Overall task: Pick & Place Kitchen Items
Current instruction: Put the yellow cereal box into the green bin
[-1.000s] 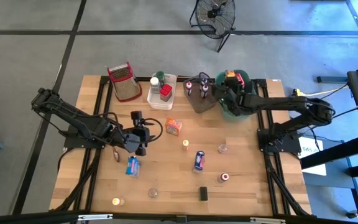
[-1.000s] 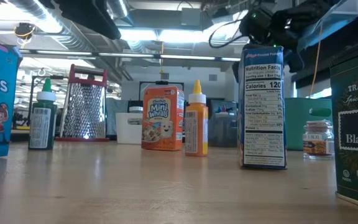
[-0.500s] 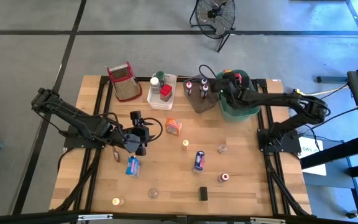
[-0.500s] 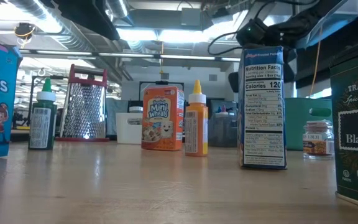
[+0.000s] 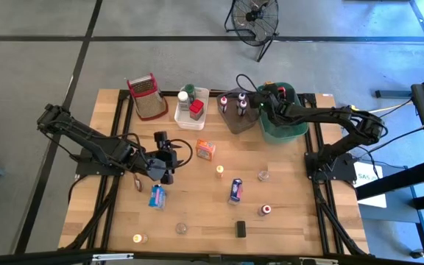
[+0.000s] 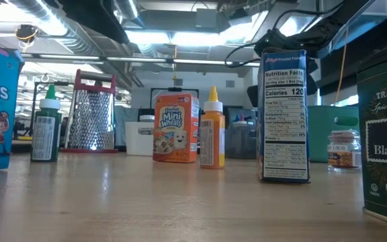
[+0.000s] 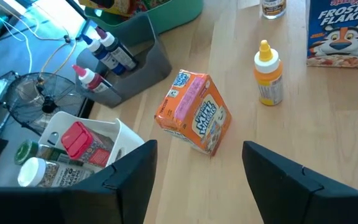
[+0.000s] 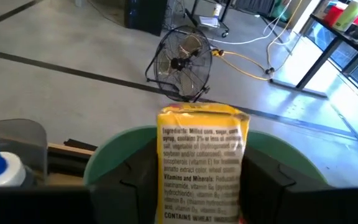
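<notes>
My right gripper is over the green bin at the table's far right, opening around a yellow box with printed text. From above, the box shows at the bin's far rim. My left gripper hangs open and empty above the table's left middle, short of an orange cereal box that stands upright on the wood. An orange bottle and a blue Frosted Flakes box stand beyond it. My right gripper is loosening on the yellow box's two broad sides, one finger on each. The fingers reach roughly level toward the table's far edge. The box stands upright between them above the green bin's rim; its lower end is out of the frame.
A grater, a white bin and a grey bin with bottles line the far edge. A blue box, small jars and a dark box dot the near half.
My right gripper has moved a little toward the table's far edge over the green bin and sunk slightly, taking the yellow box with it. Its arm has stretched out farther.
</notes>
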Robot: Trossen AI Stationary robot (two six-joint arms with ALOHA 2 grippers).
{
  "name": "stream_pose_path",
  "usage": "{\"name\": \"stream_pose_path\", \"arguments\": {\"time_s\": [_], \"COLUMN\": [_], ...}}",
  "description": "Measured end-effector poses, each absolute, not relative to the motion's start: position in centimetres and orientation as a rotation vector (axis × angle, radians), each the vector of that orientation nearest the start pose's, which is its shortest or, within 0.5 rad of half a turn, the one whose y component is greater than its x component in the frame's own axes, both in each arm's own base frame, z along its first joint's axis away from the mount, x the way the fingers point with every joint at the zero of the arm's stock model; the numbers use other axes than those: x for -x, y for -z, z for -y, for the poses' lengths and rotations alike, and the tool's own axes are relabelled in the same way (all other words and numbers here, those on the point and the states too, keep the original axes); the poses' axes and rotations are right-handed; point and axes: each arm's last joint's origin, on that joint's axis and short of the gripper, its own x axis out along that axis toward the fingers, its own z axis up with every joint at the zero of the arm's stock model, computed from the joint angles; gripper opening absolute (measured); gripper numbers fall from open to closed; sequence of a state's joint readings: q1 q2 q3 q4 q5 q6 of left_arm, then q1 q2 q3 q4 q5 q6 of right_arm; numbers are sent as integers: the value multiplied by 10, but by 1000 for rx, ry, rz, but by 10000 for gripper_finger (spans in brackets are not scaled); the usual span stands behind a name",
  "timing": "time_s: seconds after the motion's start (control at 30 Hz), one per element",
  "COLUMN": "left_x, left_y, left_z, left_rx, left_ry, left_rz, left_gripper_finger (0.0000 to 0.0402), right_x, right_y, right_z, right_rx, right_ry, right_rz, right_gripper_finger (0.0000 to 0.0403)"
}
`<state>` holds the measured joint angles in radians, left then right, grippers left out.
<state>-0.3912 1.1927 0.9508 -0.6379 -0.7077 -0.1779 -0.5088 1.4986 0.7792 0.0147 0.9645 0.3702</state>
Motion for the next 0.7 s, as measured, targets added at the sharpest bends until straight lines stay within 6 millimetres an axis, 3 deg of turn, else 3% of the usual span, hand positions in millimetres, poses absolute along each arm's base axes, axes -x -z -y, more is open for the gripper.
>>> {"name": "stream_pose_path", "arguments": {"time_s": [0.23, 0.7], "left_x": [-221, -221], "left_y": [-279, -279], "left_z": [71, 71], "left_rx": [-270, -278], "left_ry": [-348, -345], "left_rz": [-728, -730], "left_gripper_finger": [232, 231], "right_x": [-238, -238], "right_y": [-196, -195], "right_z": [166, 165], "right_rx": [-122, -124], "right_ry": [1529, 1502], "right_rz": [-483, -501], "right_gripper_finger": [204, 206]}}
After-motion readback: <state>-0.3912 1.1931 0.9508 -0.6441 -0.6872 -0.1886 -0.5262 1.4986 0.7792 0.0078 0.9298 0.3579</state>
